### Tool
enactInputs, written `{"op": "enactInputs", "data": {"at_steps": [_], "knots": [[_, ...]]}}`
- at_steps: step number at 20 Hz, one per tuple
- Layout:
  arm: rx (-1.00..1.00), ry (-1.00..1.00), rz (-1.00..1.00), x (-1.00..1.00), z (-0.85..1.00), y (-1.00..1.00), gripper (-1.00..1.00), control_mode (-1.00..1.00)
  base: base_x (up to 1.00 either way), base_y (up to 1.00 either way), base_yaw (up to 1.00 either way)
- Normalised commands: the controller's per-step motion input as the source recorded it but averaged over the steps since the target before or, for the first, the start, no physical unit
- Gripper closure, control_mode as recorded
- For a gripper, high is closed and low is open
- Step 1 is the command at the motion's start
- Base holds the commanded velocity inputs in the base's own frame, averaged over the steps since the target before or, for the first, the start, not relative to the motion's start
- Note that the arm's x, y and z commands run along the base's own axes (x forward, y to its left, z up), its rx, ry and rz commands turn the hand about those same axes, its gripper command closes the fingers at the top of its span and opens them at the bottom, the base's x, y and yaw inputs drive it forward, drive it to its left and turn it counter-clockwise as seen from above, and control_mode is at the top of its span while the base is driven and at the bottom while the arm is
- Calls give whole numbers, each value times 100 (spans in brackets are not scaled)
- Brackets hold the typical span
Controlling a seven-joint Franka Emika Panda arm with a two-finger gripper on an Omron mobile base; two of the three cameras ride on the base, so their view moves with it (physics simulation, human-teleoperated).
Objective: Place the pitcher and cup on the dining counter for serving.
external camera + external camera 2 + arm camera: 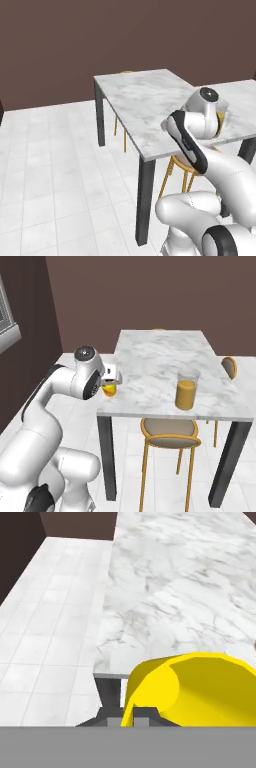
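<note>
Cup (109,389) placement is the step in hand, judging by the layout: pitcher (186,389) already stands on the bench (160,356), near its front edge toward the right side.

Hand (110,381) is closed on the cup, gripping it at the rim. In the right base view the cup hangs under the hand right at the bench's front-left corner; can't tell if its base touches the marble. Hand view shows the yellow cup (195,687) close against the fingers, with the bench edge just below it and floor (55,612) to the left.

To do it well:
1. Carry the cup further in over the marble, away from the corner.
2. Keep it upright, lower until the base seats flat.
3. Open only once seated, then lift straight off.

Risk: release this close to the edge and it could tip onto the floor. Pitcher is well apart, no collision concern.
</note>
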Motion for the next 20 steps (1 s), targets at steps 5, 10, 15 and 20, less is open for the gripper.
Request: {"op": "enactInputs", "data": {"at_steps": [5,10,15,20], "knots": [[0,11,0,6,-6,-2,100,-100,0,0,0],[0,19,0,42,-20,-32,100,-100,0,0,0],[1,14,-5,67,-24,-41,100,-100,0,0,0],[0,4,-12,91,-19,-30,100,-100,0,0,0]]}}
